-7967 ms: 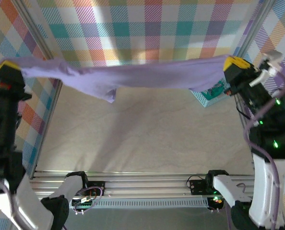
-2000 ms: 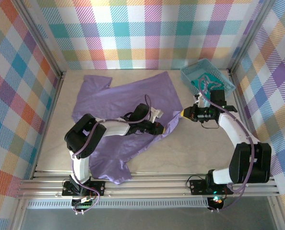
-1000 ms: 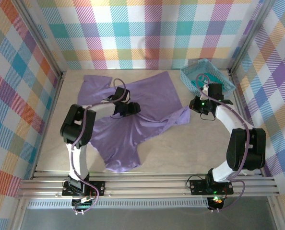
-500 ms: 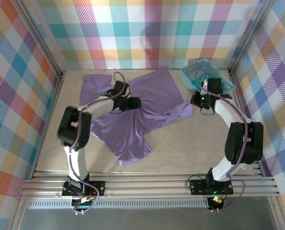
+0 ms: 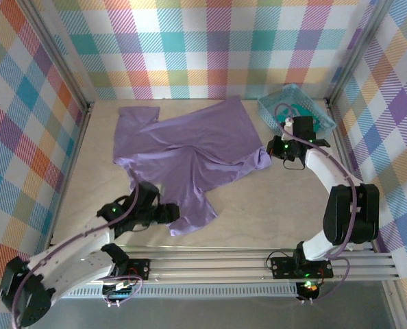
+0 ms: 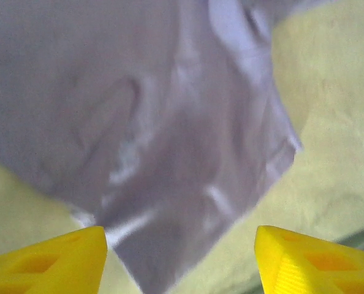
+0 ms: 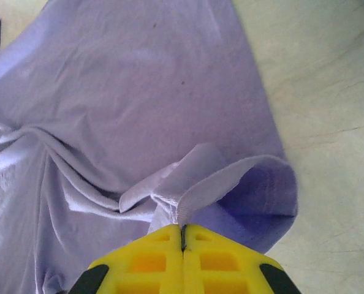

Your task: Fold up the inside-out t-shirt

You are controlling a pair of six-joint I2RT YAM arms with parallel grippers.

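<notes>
The lavender t-shirt [image 5: 190, 154] lies spread but rumpled across the middle of the table [image 5: 279, 205], with a loose flap [image 5: 193, 212] trailing toward the arms. The right gripper [image 5: 270, 149] sits at the shirt's right corner, near the teal basket [image 5: 283, 93]. In its wrist view the yellow fingertips [image 7: 145, 260] are pressed together with a curl of hem pinched between them.

The left gripper [image 5: 170, 214] hovers low beside the near flap, its jaws spread wide and holding nothing. Its wrist view shows the flap's corner lying just ahead, between the two fingertips [image 6: 53, 257].

The job in hand looks like getting a second hold, so the cloth can be drawn flat before any fold. To do it well, I'd say the left gripper should come down squarely on the flap's edge near the corner. It should catch the cloth there rather than a bunch of it, and close fully before lifting. Both arms should then pull apart evenly, without dragging the shirt toward the basket.
</notes>
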